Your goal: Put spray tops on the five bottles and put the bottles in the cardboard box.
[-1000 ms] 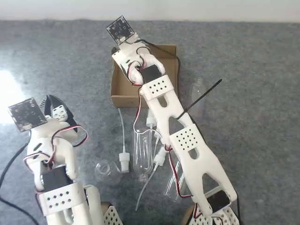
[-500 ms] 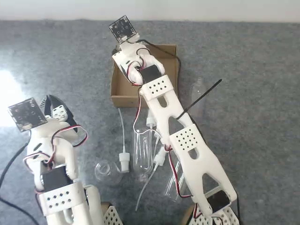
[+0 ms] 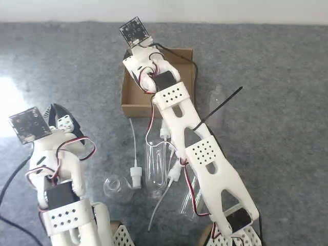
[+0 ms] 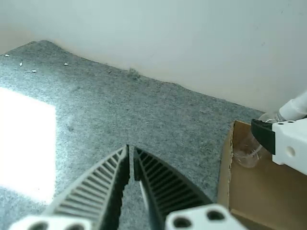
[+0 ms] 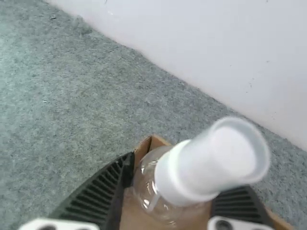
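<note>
My right gripper (image 5: 172,194) is opening around a clear bottle (image 5: 146,184) with a white spray top (image 5: 216,158), over a corner of the cardboard box (image 5: 149,142). In the high view that arm's wrist (image 3: 146,66) hangs over the box (image 3: 134,108) at the back. My left gripper (image 4: 131,151) is shut on nothing and sits at the near left (image 3: 57,115), pointing towards the wall. It sees the box (image 4: 224,167) and the bottle (image 4: 248,152) off to the side.
Loose clear bottles lie between the arms (image 3: 158,164) (image 3: 117,186), and another lies right of the box (image 3: 217,100). A spray top with its tube (image 3: 135,177) lies beside them. A black cable tie (image 3: 223,105) sticks out from the right arm.
The right wrist shifted slightly to the right over the box a second ago and has held still since. The left arm has not moved.
</note>
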Controlling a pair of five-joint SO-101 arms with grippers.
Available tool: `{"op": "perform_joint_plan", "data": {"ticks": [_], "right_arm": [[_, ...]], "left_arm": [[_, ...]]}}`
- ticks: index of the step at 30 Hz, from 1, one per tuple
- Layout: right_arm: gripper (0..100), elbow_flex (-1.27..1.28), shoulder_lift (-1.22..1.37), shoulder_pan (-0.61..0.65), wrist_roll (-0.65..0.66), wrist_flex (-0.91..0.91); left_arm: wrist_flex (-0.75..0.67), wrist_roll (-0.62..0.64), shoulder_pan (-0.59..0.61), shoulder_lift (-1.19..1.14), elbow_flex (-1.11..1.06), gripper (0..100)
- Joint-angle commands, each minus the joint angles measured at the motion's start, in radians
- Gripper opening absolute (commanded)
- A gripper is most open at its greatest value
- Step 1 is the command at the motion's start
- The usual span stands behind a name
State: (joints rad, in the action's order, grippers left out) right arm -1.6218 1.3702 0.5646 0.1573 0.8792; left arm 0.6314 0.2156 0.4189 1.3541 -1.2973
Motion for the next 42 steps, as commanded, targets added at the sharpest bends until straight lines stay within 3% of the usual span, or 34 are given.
{"op": "perform_joint_plan", "data": {"ticks": [1,8,13,36,42], "right_arm": [[21.4,-0.009,-0.018,0.015,-0.008,-0.018],[22.1,-0.011,-0.018,0.019,-0.014,-0.021],[29.7,-0.009,-0.016,0.027,-0.015,-0.012],[28.4,-0.017,-0.021,0.025,-0.008,-0.008],[28.4,-0.063,-0.024,0.025,-0.008,0.088]], "left_arm": [[-0.026,0.0,0.003,-0.005,0.01,2],[-0.026,0.0,0.003,-0.005,0.01,2],[-0.026,0.0,0.003,-0.005,0.01,2],[-0.028,0.0,0.003,-0.005,0.01,2],[-0.028,0.0,0.003,-0.005,0.01,2]]}}
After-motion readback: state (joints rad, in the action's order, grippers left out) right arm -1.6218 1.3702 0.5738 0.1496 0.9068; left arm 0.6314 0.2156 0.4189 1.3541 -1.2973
